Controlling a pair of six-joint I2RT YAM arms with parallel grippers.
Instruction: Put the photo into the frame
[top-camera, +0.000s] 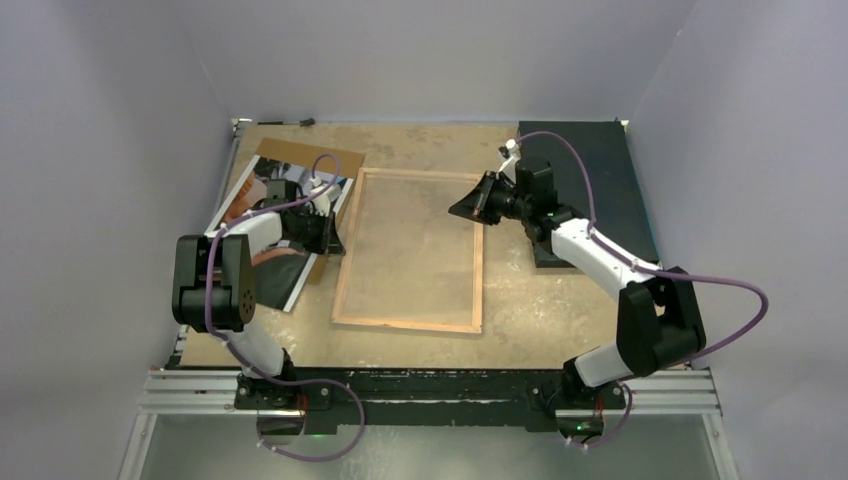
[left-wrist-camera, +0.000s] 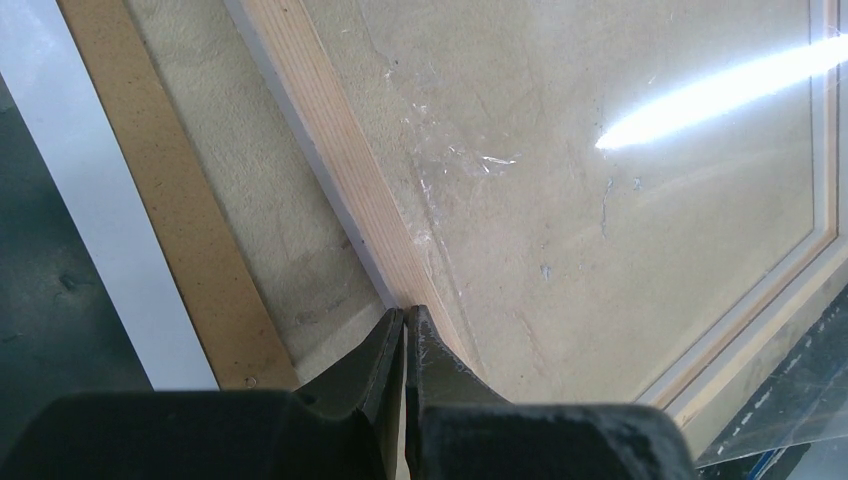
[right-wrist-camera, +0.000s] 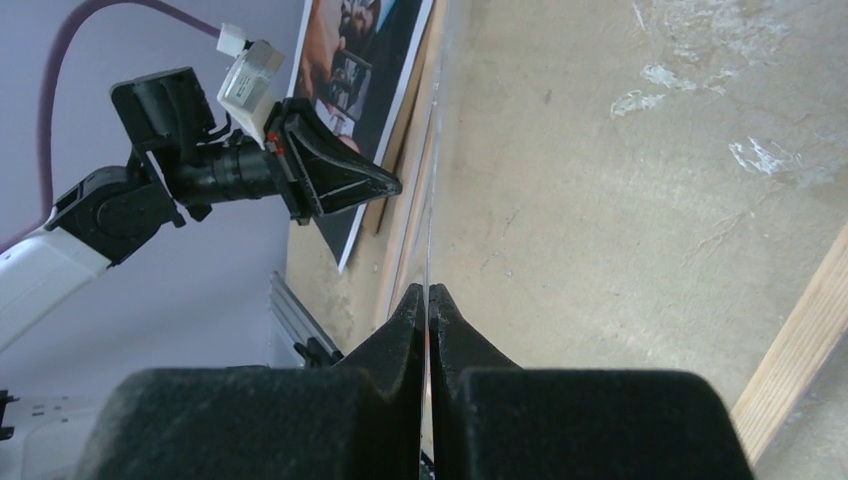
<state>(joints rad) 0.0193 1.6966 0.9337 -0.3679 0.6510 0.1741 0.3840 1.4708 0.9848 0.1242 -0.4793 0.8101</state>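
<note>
The frame (top-camera: 344, 275) lies wood side up in the middle of the table. The photo (top-camera: 280, 275), a dark glossy print, lies to its left, partly under my left arm and on top of a brown backing board (top-camera: 310, 160). My left gripper (top-camera: 338, 240) is shut, its tips (left-wrist-camera: 405, 312) at the frame's left wooden rail (left-wrist-camera: 340, 170) with nothing seen between them. At the frame's upper right stands my right gripper (top-camera: 462, 210), shut (right-wrist-camera: 428, 290) on the thin edge of the clear pane (left-wrist-camera: 700, 90). In the right wrist view the photo (right-wrist-camera: 360, 60) shows behind the left gripper (right-wrist-camera: 385, 185).
A black mat (top-camera: 590, 170) lies at the back right under my right arm. The photo's white border (left-wrist-camera: 90, 200) and the backing board (left-wrist-camera: 180, 220) run alongside the frame's left rail. Pale walls close in the table on three sides.
</note>
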